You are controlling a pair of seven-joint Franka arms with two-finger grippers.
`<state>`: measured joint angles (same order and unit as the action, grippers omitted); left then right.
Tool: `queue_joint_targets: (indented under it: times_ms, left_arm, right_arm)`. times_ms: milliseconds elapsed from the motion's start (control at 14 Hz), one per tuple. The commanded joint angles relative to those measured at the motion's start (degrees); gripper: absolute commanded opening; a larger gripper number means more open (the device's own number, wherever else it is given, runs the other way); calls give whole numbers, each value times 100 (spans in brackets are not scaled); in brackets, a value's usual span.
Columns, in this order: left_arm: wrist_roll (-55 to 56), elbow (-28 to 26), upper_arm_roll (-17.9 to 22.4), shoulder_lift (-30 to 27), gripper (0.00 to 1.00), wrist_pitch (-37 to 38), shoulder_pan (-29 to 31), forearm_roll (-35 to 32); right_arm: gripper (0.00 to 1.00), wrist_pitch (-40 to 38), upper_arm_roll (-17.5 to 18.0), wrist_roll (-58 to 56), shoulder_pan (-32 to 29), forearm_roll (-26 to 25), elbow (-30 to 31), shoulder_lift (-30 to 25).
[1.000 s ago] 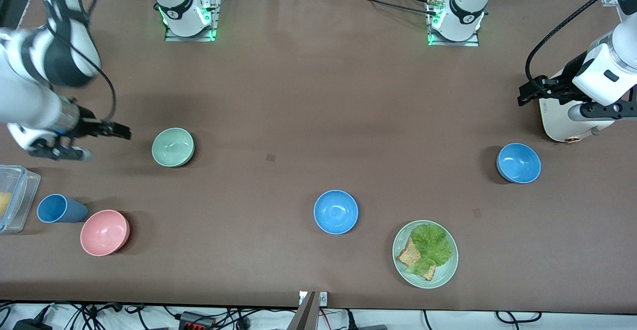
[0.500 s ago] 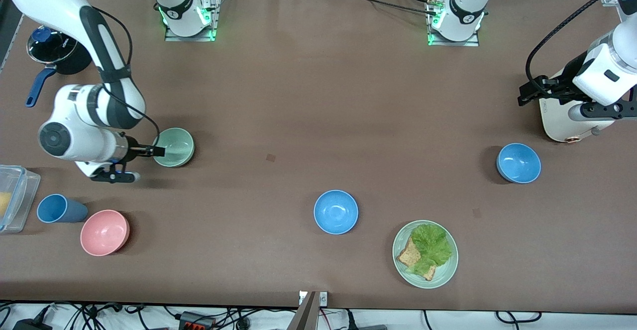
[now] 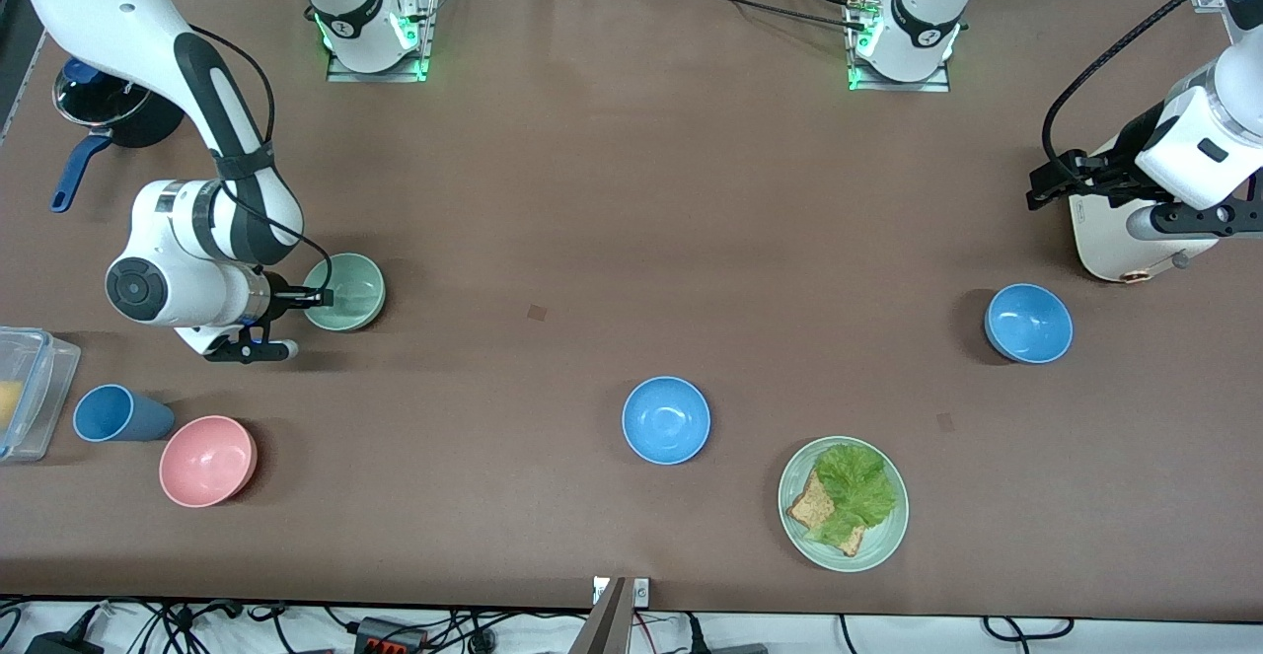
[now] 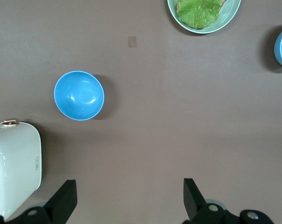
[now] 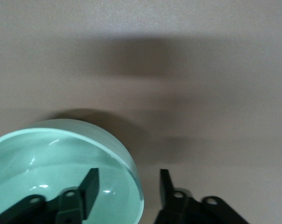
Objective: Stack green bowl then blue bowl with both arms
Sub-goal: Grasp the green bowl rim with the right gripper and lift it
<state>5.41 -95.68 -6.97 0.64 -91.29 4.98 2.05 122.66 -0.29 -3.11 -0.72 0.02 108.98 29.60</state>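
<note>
The green bowl [image 3: 345, 290] sits upright toward the right arm's end of the table. My right gripper [image 3: 318, 296] is open at its rim. In the right wrist view the right gripper [image 5: 128, 179] has one finger inside the green bowl [image 5: 47, 158] and one outside it. One blue bowl [image 3: 666, 419] sits mid-table, near the front camera. The other blue bowl [image 3: 1028, 323] sits toward the left arm's end. My left gripper [image 3: 1041, 185] waits open and empty in the air over bare table. The left wrist view shows the left gripper [image 4: 129, 186] with that blue bowl [image 4: 79, 95].
A green plate with lettuce and toast [image 3: 842, 503] lies near the front edge. A white appliance [image 3: 1110, 240] stands by the left gripper. A pink bowl [image 3: 207, 460], a blue cup [image 3: 113, 413], a clear container [image 3: 25, 393] and a dark pot [image 3: 109, 111] sit at the right arm's end.
My right arm has swung in toward the green bowl, and its open gripper now straddles the bowl's rim. The left arm has not moved.
</note>
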Motion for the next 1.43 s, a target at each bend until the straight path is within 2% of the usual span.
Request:
queue_joint_targets:
  times_ms: [0,214,429,571,1000,1214,1357]
  left_arm:
    - [-5,163,-15,94,100,85,12,-108]
    - [-14,163,-15,103,100,94,12,-108]
    - [-14,163,-15,103,100,94,12,-99]
    - [-14,163,-15,103,100,94,12,-99]
    - [-14,163,-15,112,100,94,30,-99]
    - [-58,190,-15,279,100,112,21,-125]
    - [-58,155,46,366,100,147,56,-108]
  right_arm:
    - [0,-76,29,-190,-42,-63,-43,10]
    - [0,-146,90,-181,63,-11,-87,-51]
    - [0,-181,713,-24,264,-2,-263,-69]
    - [0,-190,951,117,597,-2,-473,-34]
    - [0,-190,969,1767,2214,428,-1106,361]
    - [0,-173,969,2095,2681,841,-1317,537]
    - [0,-129,969,2322,2901,947,-1432,704]
